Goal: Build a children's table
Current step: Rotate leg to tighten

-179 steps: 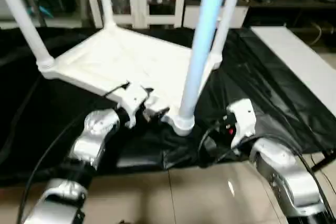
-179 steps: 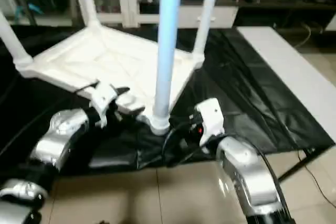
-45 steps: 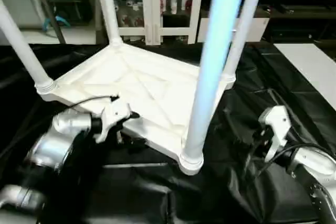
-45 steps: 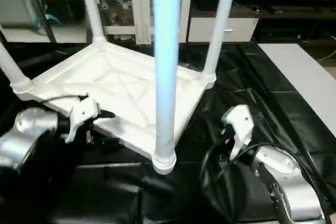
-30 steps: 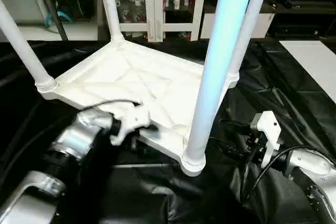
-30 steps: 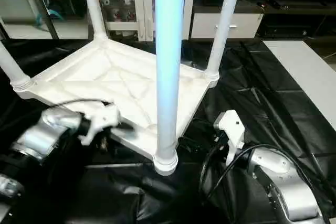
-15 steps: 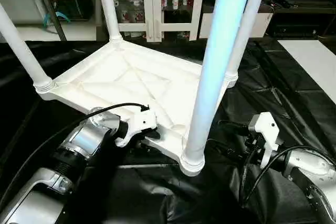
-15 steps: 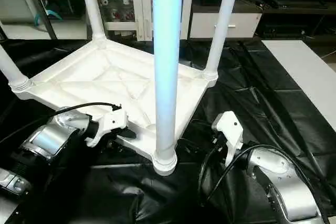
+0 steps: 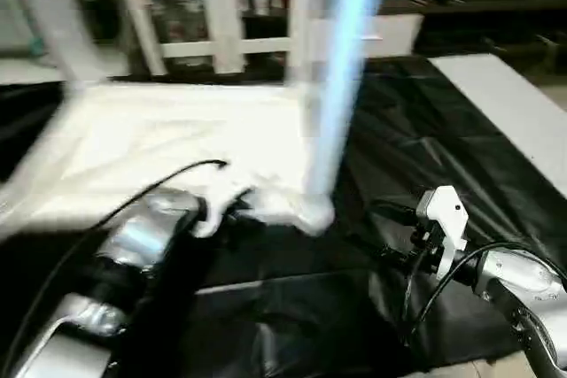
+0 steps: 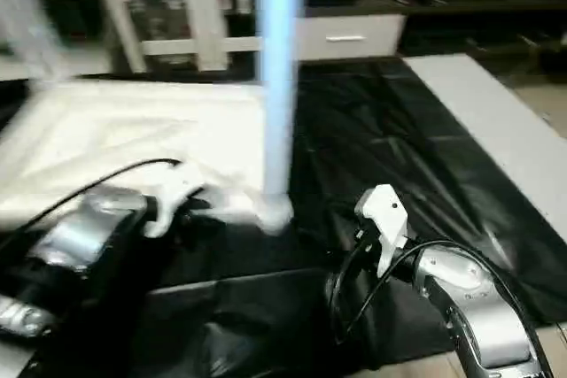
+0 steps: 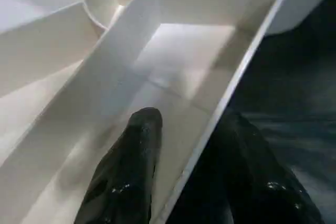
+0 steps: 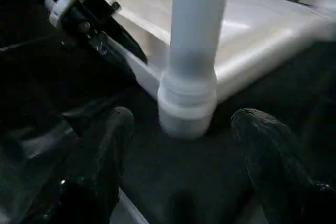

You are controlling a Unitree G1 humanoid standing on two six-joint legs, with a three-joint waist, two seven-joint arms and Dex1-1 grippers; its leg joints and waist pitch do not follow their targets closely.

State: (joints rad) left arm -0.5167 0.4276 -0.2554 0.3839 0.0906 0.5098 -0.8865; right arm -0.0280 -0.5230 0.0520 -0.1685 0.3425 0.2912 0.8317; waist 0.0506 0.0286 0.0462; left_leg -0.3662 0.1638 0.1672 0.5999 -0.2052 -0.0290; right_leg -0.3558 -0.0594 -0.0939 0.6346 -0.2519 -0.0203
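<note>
The tabletop (image 9: 168, 143) lies upside down on the black sheet (image 9: 416, 139), legs upright (the nearest leg (image 12: 194, 35) stands in its corner socket). The left gripper (image 11: 184, 171) straddles the tabletop's rim, one finger (image 11: 131, 166) inside, one outside. The right gripper (image 12: 178, 182) hangs near that corner, fingers wide apart, holding nothing.

Black plastic sheet (image 9: 416, 139) covers the work surface, wrinkled. Upturned white tabletop (image 9: 159, 143) sits on it; flat white board (image 9: 509, 108) alongside at right.
</note>
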